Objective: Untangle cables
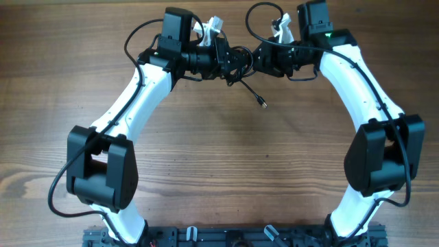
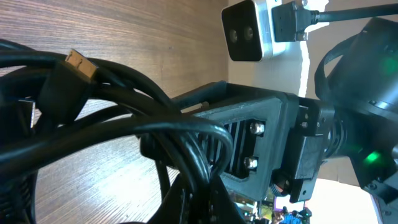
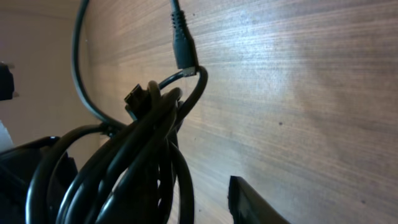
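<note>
The cables (image 1: 240, 62) form a black knot held above the table at the far middle, between my two grippers. One loose end with a small plug (image 1: 263, 104) hangs in the air above the wood. My left gripper (image 1: 230, 60) is shut on the bundle; in the left wrist view its jaws (image 2: 205, 199) pinch the cords (image 2: 124, 93), with a gold-tipped plug (image 2: 79, 62) sticking up. My right gripper (image 1: 255, 60) faces it from the right. In the right wrist view the bundle (image 3: 143, 143) lies between the jaws, and one finger (image 3: 255, 202) stands apart from it. The other finger is hidden.
The wooden table (image 1: 219, 158) spreads below both arms. The right arm's wrist camera (image 2: 249, 31) and gripper body (image 2: 261, 143) sit very close in front of my left gripper. The arms' own thicker black wires (image 1: 264, 10) loop behind the wrists.
</note>
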Tool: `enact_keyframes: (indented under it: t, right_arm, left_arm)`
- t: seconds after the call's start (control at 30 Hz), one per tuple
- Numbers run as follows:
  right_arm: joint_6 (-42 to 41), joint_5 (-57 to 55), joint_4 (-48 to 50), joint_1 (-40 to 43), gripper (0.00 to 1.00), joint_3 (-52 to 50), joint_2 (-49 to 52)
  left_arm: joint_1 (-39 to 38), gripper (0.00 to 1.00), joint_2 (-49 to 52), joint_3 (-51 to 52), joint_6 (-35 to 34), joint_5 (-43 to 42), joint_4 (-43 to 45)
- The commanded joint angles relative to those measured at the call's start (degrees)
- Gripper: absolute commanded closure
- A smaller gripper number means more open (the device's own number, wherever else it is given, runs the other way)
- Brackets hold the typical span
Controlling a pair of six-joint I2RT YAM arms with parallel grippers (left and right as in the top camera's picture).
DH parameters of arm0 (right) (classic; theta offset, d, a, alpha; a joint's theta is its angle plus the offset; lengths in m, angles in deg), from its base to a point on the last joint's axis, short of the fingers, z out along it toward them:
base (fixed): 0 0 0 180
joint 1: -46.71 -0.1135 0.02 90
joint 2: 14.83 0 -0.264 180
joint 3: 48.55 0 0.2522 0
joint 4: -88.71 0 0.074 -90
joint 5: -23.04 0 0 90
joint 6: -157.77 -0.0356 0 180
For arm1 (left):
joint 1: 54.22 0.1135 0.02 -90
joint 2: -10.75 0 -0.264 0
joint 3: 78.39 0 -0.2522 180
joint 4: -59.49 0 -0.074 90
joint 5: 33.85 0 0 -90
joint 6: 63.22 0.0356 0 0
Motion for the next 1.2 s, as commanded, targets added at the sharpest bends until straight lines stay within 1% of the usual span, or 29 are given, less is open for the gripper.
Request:
enact_keyframes:
  t: [0.0, 0.07, 0.1, 0.13, 0.17, 0.2, 0.27, 0.5, 0.6, 0.77, 0.9, 0.97, 1.03, 1.17]
  right_arm:
    - [-0.8, -5.0, 0.6, -1.4, 0.70, -0.4, 2.6]
    - [-0.8, -7.0, 0.6, -1.8, 0.72, -0.4, 3.4]
    - [-0.6, -8.3, 0.2, -1.8, 0.78, -0.4, 3.4]
    - [-0.2, -10.0, -0.4, -1.8, 0.91, -0.4, 3.5]
    - [0.1, -11.5, -1.0, -1.6, 0.96, -0.4, 3.5]
    - [0.1, -12.3, -1.6, -1.3, 0.96, -0.4, 3.4]
    - [1.4, -13.0, -3.4, 0.4, 0.96, -0.4, 2.7]
    - [7.7, -13.0, -9.0, 7.3, 0.96, -0.4, -2.4]
    - [10.8, -12.8, -11.6, 9.6, 0.96, -0.4, -5.9]
    - [15.3, -11.1, -14.0, 11.1, 0.96, -0.4, -11.8]
    - [19.4, -9.0, -13.9, 11.2, 0.96, -0.4, -17.3]
    - [19.5, -9.4, -13.1, 11.2, 0.96, -0.4, -21.4]
    - [18.5, -10.8, -12.1, 11.5, 0.96, -0.4, -24.7]
    - [9.2, -20.9, -10.6, 13.3, 0.96, -0.4, -31.1]
  left_arm:
    - [0.2, 0.96, -1.2, -1.0, -0.5, -3.3, 1.7]
    - [0.3, 0.96, -1.2, -1.0, -0.5, -3.3, 1.9]
    - [0.3, 0.96, -1.2, -1.0, -0.5, -3.3, 2.1]
    - [0.6, 0.96, -1.2, -1.0, -0.5, -3.2, 2.4]
    - [1.0, 0.96, -1.2, -1.0, -0.5, -2.6, 2.4]
    - [1.3, 0.96, -1.2, -1.0, -0.5, -1.6, 2.3]
    - [2.7, 0.96, -1.2, -1.0, -0.5, 3.6, 0.7]
    - [5.0, 0.96, -1.2, -1.0, -0.5, 26.4, -8.2]
    - [5.0, 0.96, -1.2, -1.0, -0.4, 32.3, -10.7]
    - [5.0, 0.96, -1.2, -1.0, -0.4, 35.5, -13.2]
    - [5.0, 0.96, -1.2, -1.0, -0.2, 37.4, -15.1]
    - [5.0, 0.96, -1.2, -1.0, 0.0, 37.7, -16.4]
    - [5.0, 0.96, -1.2, -1.0, 0.0, 37.7, -17.1]
    - [5.0, 0.96, -1.2, -1.0, 0.7, 37.7, -18.1]
